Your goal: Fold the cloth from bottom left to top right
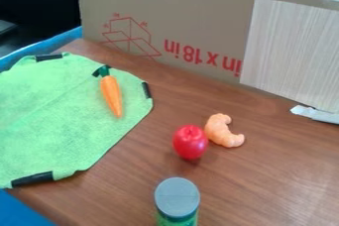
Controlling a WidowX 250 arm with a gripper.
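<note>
- Green cloth (59,131) lies spread out, carrot (112,95) on top.
- Fold looks unstarted; bottom left to top right all remains.
- Gripper apart or together: I can't tell.

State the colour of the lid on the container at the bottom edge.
Grey lid, in the camera view.

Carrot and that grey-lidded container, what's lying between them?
In the camera view, a stretch of the green cloth runs out from the carrot, then bare wooden table up to the container.
</note>
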